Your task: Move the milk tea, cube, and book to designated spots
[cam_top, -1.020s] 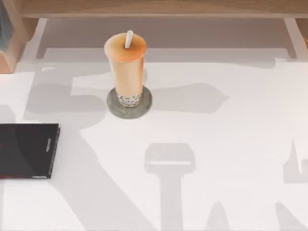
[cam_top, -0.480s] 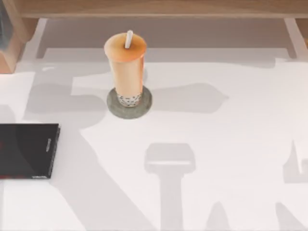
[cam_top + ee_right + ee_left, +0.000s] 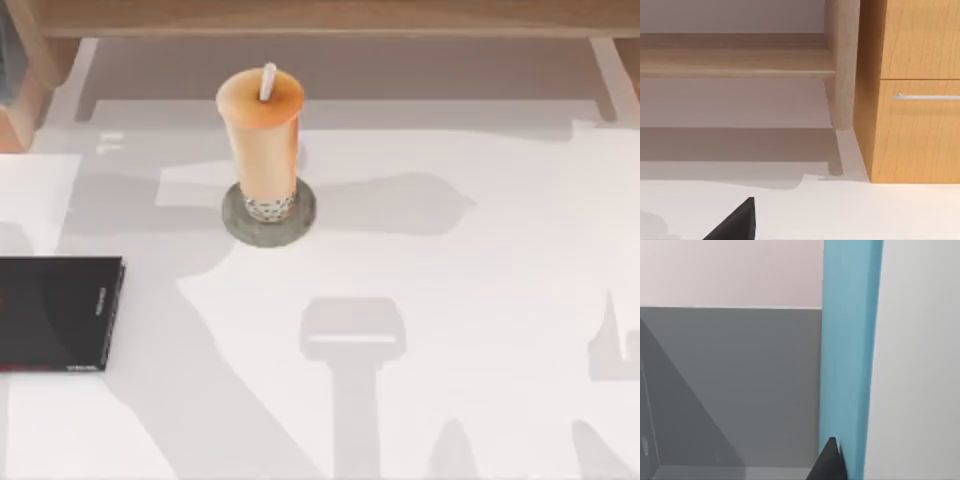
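Left wrist view showed the light-blue book (image 3: 847,355) beside my left gripper's dark fingertip (image 3: 830,465), grip state untellable.

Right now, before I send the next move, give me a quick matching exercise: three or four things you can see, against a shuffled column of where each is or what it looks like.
Things:
1. milk tea
2. grey disc
3. black slab
4. book

Descriptions:
A. flat on the table at the top view's left edge, white lettering along its side
B. light-blue surface close to the left wrist camera
C. upright, white straw in its lid
D. round, under the cup's base

Pairs: 1-C, 2-D, 3-A, 4-B
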